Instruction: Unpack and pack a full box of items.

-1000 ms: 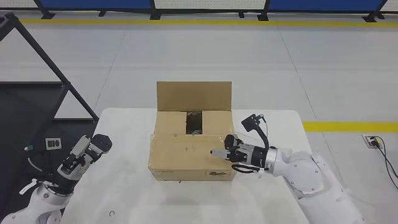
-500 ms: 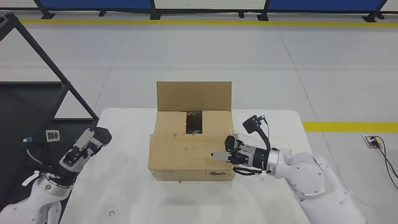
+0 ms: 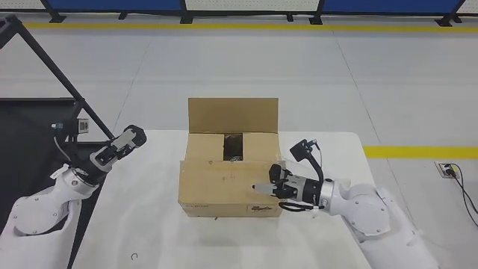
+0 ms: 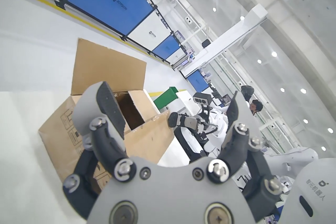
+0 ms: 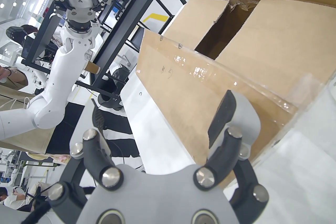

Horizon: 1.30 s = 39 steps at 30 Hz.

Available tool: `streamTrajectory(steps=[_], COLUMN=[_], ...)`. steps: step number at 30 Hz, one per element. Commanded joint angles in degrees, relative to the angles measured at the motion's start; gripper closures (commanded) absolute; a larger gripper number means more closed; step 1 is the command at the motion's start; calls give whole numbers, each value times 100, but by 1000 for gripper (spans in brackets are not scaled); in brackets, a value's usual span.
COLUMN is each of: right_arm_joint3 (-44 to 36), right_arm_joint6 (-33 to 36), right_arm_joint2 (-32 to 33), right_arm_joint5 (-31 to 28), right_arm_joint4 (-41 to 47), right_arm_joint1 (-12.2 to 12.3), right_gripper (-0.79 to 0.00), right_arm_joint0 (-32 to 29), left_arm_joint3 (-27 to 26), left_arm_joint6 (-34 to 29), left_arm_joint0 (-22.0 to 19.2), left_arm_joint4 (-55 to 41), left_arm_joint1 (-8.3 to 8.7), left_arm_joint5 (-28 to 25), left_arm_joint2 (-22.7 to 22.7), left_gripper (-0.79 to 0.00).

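Observation:
A brown cardboard box (image 3: 224, 179) stands in the middle of the white table (image 3: 149, 217). Its back flap is upright, and a gap between the side flaps shows something dark inside (image 3: 233, 148). My right gripper (image 3: 259, 187) is at the box's front right top edge. In the right wrist view it (image 5: 160, 99) is open, with the taped front flap (image 5: 199, 93) between its fingers. My left gripper (image 3: 138, 133) hangs open above the table's left side, apart from the box. In the left wrist view it (image 4: 169, 88) points toward the box (image 4: 63, 125).
A black metal rack (image 3: 45, 67) stands off the table's left side. A small dark hook-like bit (image 3: 134, 256) lies near the front edge of the table. The tabletop left and front of the box is bare.
My left arm has risen a little and moved along the table's left edge toward the back left corner. The right gripper has hardly shifted at the front flap.

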Motion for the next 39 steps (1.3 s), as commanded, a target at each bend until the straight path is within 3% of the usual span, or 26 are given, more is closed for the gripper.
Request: streamTrajectory(steps=[1, 9, 12, 17, 21, 28, 39], right_arm_joint3=[15, 90, 133, 156, 108, -26, -167], right_arm_joint6=[-19, -43, 3, 98, 101, 61, 137], right_arm_joint2=[-13, 17, 16, -46, -72, 11, 151], right_arm_joint5=[10, -22, -67, -92, -86, -90, -223], right_arm_joint4=[5, 110, 170, 185, 165, 134, 217], right_arm_joint1=[-3, -2, -2, -10, -9, 22, 75], right_gripper=[-785, -785, -785, -785, -785, -785, -785], right_arm_joint0=[19, 81, 127, 243, 250, 92, -69], left_arm_joint3=[5, 5, 147, 1063, 1967, 3522, 3490], left_arm_joint6=[-8, -8, 340, 350, -23, -910, -744], left_arm_joint0=[-15, -15, -59, -832, -1589, -2783, -2732], left_arm_joint4=[15, 15, 404, 603, 596, 502, 571], left_arm_joint1=[1, 1, 1, -53, -140, -375, -371], left_arm_joint5=[1, 1, 219, 314, 129, -590, -529], left_arm_joint2=[11, 11, 48, 482, 971, 1834, 1829], left_gripper=[-785, -785, -785, -785, -785, -785, -785])
